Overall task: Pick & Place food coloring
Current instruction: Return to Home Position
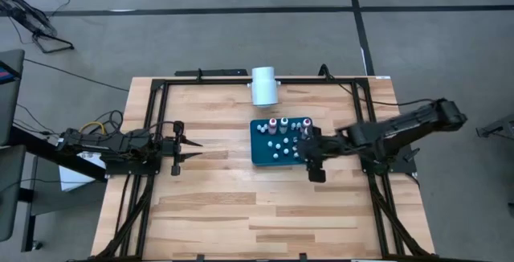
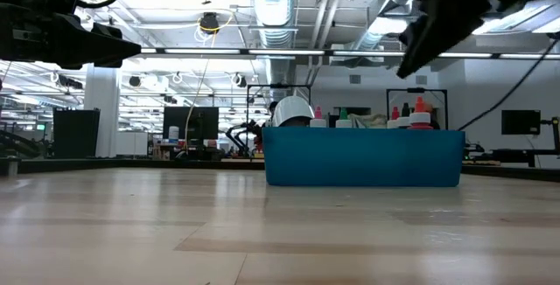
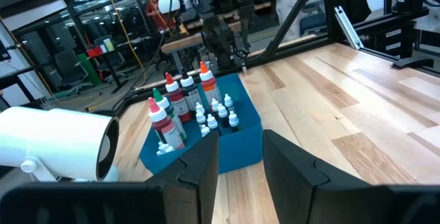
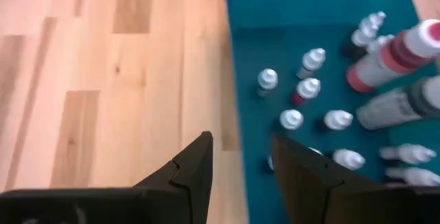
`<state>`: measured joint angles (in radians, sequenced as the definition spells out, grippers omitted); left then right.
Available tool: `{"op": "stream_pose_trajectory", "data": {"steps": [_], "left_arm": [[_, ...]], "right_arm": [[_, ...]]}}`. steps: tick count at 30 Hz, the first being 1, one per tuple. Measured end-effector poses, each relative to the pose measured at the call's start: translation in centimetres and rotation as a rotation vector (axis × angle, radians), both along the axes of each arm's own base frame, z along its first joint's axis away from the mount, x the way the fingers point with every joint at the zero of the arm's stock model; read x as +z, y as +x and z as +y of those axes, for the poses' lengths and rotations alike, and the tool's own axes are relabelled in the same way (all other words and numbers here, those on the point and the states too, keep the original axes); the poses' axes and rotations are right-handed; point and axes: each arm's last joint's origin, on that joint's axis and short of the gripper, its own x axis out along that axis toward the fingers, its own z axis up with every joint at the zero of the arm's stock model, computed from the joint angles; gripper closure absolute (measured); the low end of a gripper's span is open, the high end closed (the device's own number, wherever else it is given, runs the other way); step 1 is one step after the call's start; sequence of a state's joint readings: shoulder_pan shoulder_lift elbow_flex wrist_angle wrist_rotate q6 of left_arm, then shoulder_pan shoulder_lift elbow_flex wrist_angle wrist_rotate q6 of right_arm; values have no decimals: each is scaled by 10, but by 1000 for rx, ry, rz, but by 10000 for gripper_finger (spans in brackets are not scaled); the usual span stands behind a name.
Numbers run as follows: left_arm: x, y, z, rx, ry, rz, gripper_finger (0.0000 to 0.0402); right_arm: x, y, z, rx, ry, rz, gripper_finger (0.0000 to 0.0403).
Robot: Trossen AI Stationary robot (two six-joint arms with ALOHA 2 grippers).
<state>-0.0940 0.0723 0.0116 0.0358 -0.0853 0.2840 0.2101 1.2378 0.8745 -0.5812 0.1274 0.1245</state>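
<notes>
Several small food coloring bottles (image 1: 279,137) with white caps stand upright in a dark teal tray (image 1: 261,153) at the table's middle; the right wrist view shows them from above (image 4: 308,86), the left wrist view from the side (image 3: 199,107). My right gripper (image 1: 307,156) hangs open above the tray's near right corner, slanting down, with nothing between its fingers (image 4: 240,162). My left gripper (image 1: 195,149) stays level at the table's left, open and empty (image 3: 240,162), pointing at the tray.
A large white cylinder (image 1: 263,85) lies on its side at the table's far edge, just behind the tray, and shows beside the tray in the left wrist view (image 3: 55,141). Bare wood stretches left and near of the tray. Black frame rails (image 1: 148,117) run along the table's sides.
</notes>
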Motion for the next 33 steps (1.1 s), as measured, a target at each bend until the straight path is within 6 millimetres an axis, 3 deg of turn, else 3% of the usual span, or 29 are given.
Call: {"op": "stream_pose_trajectory", "data": {"steps": [5, 14, 24, 33], "left_arm": [[0, 0, 0, 0, 0, 0, 297], [0, 0, 0, 0, 0, 0, 297], [0, 0, 0, 0, 0, 0, 297], [0, 0, 0, 0, 0, 0, 297]], "right_arm": [[-27, -34, 1, 42, 40, -140, 267], [-57, -84, -7, 157, 204, -443, 268], [-74, -106, -5, 421, 345, -733, 265], [-88, -118, -11, 431, 386, -739, 266]]}}
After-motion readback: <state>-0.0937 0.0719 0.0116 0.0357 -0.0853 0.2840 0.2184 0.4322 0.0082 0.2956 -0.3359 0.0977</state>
